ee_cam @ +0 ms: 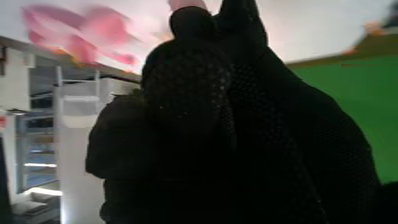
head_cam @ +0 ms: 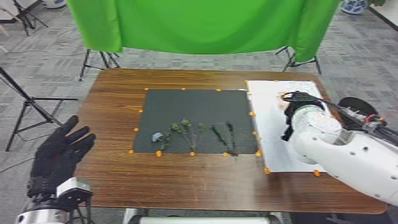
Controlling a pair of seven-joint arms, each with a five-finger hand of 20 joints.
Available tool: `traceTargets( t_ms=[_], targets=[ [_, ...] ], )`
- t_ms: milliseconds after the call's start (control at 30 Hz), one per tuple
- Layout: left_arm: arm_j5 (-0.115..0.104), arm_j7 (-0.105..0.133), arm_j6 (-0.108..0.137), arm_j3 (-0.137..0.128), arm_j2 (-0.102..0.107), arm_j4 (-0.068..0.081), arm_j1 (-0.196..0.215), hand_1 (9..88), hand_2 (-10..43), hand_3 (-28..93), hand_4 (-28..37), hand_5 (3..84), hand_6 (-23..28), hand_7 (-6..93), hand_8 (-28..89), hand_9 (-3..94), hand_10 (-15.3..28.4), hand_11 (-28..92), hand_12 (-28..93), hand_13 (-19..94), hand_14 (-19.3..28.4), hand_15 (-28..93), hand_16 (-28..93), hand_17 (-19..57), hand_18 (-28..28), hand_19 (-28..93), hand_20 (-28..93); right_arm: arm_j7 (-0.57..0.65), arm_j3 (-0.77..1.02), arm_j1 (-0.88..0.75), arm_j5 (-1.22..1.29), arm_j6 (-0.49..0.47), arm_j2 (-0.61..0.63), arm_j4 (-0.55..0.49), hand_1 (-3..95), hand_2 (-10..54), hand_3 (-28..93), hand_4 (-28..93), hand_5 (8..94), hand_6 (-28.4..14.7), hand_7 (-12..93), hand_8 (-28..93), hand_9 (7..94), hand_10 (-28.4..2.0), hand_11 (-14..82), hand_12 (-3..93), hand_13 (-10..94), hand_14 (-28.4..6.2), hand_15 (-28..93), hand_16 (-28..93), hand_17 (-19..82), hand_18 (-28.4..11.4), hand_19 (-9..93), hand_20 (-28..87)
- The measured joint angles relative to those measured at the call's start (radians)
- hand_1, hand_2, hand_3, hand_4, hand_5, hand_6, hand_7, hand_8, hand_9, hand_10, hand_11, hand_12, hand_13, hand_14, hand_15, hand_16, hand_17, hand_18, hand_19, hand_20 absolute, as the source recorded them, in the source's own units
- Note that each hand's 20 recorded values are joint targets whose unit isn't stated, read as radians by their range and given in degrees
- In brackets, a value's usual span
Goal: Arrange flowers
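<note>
Green stems (head_cam: 187,131) are lying lengthwise, tops pointing away from the robot; right hand (head_cam: 302,99) is pinching something pink (ee_cam: 187,4), left hand (head_cam: 64,150) is resting, fingers spread.

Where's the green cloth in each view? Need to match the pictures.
Head view: green cloth hangs across the top, beyond the table's far edge.
Right wrist view: beside the right hand's black glove, past the brown table edge.
Shared landmark: the white sheet on the table.
</note>
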Motion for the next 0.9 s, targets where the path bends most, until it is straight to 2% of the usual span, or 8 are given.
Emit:
traceTargets(
  t_ms=[200, 433, 633, 767, 833, 900],
  targets=[
    [-0.004, 0.006, 0.001, -0.005, 0.007, -0.002, 0.010, 30.4, 7.4, 66, -20.9, 37.4, 10.0, 11.0, -8, 32.9, 19.4, 29, 10, 22, 26.0, 56, -13, -8.4, 23.7, 49, 7, -0.034, 0.047, 0.003, 0.011, -0.007, -0.015, -0.041, 62.5, -9.5, 75, -25, 80.1, -2.7, 25, 9, 93.0, -9.7, 7.4, 31.6, 91, -1.1, 58, 19, 67, -9.0, 93, 20],
    [-0.048, 0.057, 0.014, -0.036, 0.027, -0.007, 0.052, 30.3, 7.4, 66, -20.9, 37.4, 9.9, 11.0, -8, 32.8, 19.4, 29, 10, 22, 26.0, 56, -13, -8.4, 23.7, 49, 7, -0.131, 0.052, 0.039, 0.080, -0.046, -0.092, -0.070, 62.2, -9.5, 75, -25, 80.2, -2.5, 25, 9, 93.0, -9.7, 7.5, 31.8, 91, -0.9, 58, 19, 67, -8.8, 93, 21],
    [-0.069, 0.078, 0.030, -0.064, 0.030, -0.012, 0.083, 30.3, 7.4, 66, -20.8, 37.4, 9.9, 11.0, -8, 32.8, 19.4, 29, 10, 22, 25.9, 56, -13, -8.4, 23.8, 49, 7, -0.177, -0.001, 0.110, 0.096, -0.082, -0.233, -0.058, 61.8, -9.5, 76, -25, 80.2, -2.4, 25, 9, 93.0, -9.6, 7.5, 32.0, 91, -0.7, 59, 19, 67, -8.9, 93, 23],
    [-0.070, 0.073, 0.034, -0.071, 0.031, -0.013, 0.084, 30.3, 7.4, 66, -20.9, 37.3, 9.9, 11.0, -8, 32.9, 19.4, 29, 10, 22, 25.9, 56, -13, -8.4, 23.9, 49, 7, -0.201, -0.030, 0.142, 0.099, -0.104, -0.343, -0.016, 61.7, -9.5, 76, -25, 80.0, -2.2, 25, 8, 93.0, -9.6, 7.4, 32.1, 91, -0.5, 59, 19, 66, -9.0, 93, 25],
    [-0.061, 0.057, 0.034, -0.077, 0.025, -0.013, 0.079, 30.3, 7.3, 66, -20.9, 37.3, 9.8, 11.0, -8, 32.9, 19.4, 29, 10, 22, 26.0, 56, -13, -8.4, 23.9, 49, 7, -0.217, -0.030, 0.143, 0.104, -0.121, -0.400, 0.018, 61.7, -9.5, 75, -26, 79.8, -2.1, 26, 8, 92.8, -9.4, 7.5, 32.1, 90, -0.4, 60, 19, 66, -8.9, 93, 26],
    [-0.045, 0.030, 0.034, -0.078, 0.014, -0.012, 0.067, 30.3, 7.3, 66, -20.9, 37.3, 9.9, 11.1, -8, 32.9, 19.4, 29, 10, 22, 26.0, 56, -13, -8.4, 23.9, 49, 7, -0.237, -0.038, 0.143, 0.110, -0.131, -0.452, 0.054, 61.6, -9.5, 75, -26, 79.4, -1.8, 26, 8, 92.5, -9.2, 7.4, 32.2, 90, -0.2, 61, 19, 65, -9.0, 93, 28]
  ],
)
